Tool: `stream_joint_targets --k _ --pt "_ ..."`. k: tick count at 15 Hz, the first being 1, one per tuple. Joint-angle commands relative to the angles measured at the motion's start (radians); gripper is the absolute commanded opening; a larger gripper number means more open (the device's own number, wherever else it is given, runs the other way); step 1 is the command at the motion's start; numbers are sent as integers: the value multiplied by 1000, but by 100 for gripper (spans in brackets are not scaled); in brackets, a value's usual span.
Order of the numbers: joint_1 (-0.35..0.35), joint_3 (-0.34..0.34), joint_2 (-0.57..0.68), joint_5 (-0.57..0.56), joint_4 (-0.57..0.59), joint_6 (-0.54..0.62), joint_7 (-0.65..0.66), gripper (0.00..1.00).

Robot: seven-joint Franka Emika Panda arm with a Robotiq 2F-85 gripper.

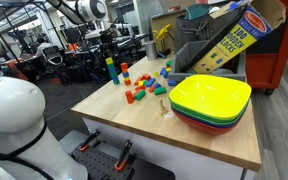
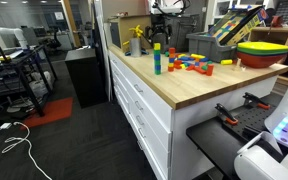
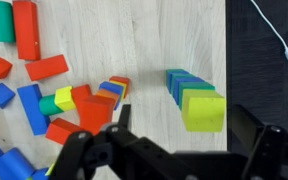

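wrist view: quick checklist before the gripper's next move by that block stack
1. Gripper jaws open: ok.
2. Nothing held between the fingers: ok.
3. Block stack upright, yellow-green block on top; in both exterior views it stands straight: ok.
4. Bare table between the stack and the loose blocks: no; a second stack stands there.
5. Gripper centred over the stack's top: cannot tell; the stack sits a little off the middle of the wrist view.
6. Stacked bowls well away from the stack: ok.
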Motion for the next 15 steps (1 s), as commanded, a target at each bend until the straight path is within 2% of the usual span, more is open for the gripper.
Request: stream_joint_targets --k 1,8,15 --pt "-12 3 -58 49 -36 30 -13 100" --pt "-23 1 -116 111 -42 80 -14 100" --pt "-59 -24 -159 87 -91 155 12 100"
